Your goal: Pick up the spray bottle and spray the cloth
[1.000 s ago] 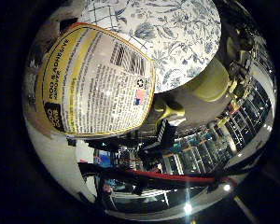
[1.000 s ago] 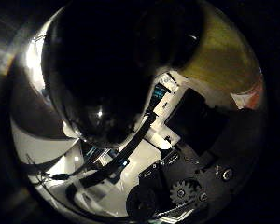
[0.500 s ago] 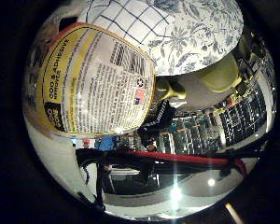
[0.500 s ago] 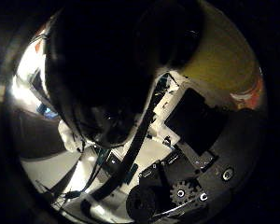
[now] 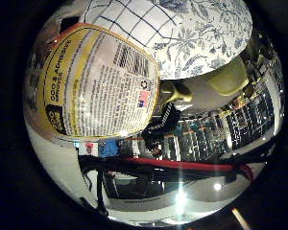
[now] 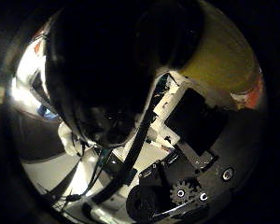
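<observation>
it looks like a lab or workshop room rather than a home: tall blue-lit racks or shelving units (image 5: 230,136) line the far wall under bright ceiling lights (image 5: 181,196), behind a white table (image 5: 197,91) covered by a blue-and-white floral pattern.

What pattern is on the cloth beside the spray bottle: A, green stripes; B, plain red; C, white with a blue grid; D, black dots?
C: in the little finger side view, the cloth beside the spray bottle is white with a blue grid.
</observation>
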{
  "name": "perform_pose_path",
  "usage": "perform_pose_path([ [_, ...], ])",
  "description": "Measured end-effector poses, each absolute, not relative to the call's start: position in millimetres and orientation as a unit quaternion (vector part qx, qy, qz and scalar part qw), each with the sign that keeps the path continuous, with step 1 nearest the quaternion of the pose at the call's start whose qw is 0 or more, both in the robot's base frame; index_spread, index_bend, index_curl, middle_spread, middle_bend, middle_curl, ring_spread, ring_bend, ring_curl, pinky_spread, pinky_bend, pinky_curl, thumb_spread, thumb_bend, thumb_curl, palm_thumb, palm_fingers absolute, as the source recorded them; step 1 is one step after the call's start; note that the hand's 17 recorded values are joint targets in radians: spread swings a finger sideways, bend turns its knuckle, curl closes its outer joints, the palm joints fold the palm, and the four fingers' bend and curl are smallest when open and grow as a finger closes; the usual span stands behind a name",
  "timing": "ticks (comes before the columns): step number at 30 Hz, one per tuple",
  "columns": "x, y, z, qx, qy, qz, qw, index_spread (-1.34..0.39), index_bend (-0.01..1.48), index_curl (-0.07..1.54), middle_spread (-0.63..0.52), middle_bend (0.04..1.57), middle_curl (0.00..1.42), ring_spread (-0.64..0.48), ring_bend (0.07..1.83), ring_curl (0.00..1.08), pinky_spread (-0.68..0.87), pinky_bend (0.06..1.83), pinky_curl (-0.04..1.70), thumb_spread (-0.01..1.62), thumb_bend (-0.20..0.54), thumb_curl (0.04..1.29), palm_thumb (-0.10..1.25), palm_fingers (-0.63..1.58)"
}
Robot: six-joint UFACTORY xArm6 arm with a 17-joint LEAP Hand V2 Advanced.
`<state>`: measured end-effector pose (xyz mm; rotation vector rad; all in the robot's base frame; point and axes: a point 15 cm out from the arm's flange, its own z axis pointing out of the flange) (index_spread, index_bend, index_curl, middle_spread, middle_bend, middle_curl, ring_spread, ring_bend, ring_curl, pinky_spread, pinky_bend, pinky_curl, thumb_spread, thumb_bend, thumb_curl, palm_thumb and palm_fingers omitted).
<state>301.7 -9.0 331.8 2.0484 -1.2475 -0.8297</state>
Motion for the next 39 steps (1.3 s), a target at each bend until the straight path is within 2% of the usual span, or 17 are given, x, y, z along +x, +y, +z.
perform_pose_path([
  [5, 295.8, 9.0, 348.1, 0.794, -0.454, -0.303, 0.268, -0.19, 1.16, 0.67, -0.09, 1.35, 0.59, -0.16, 1.46, 0.57, -0.23, 1.07, 1.11, 1.15, -0.011, 0.57, 0.98, 1.21],
  [14, 287.0, 98.1, 381.0, 0.846, -0.395, -0.339, 0.117, -0.19, 1.17, 0.67, -0.09, 1.34, 0.59, -0.16, 1.45, 0.57, -0.23, 1.07, 1.11, 1.08, -0.014, 0.61, 1.03, 1.21],
  [18, 294.3, 149.8, 396.5, 0.862, -0.364, -0.354, 0.013, -0.19, 1.17, 0.67, -0.09, 1.34, 0.59, -0.16, 1.45, 0.57, -0.24, 1.06, 1.12, 1.06, -0.011, 0.62, 1.04, 1.22],
  [27, 346.6, 242.1, 423.2, 0.853, -0.32, -0.344, -0.227, -0.18, 1.17, 0.66, -0.07, 1.34, 0.59, -0.16, 1.46, 0.57, -0.23, 1.06, 1.14, 1.05, -0.019, 0.64, 1.02, 1.21],
  [31, 358.5, 254.6, 392.8, 0.842, -0.317, -0.345, -0.267, -0.18, 1.18, 0.67, -0.07, 1.34, 0.59, -0.15, 1.46, 0.57, -0.23, 1.06, 1.14, 1.02, -0.019, 0.65, 0.97, 1.21],
  [39, 356.7, 271.5, 336.6, 0.847, -0.28, -0.363, -0.271, -0.18, 1.19, 0.68, -0.07, 1.36, 0.59, -0.15, 1.46, 0.57, -0.23, 1.04, 1.15, 1.08, -0.013, 0.64, 0.94, 1.21],
])
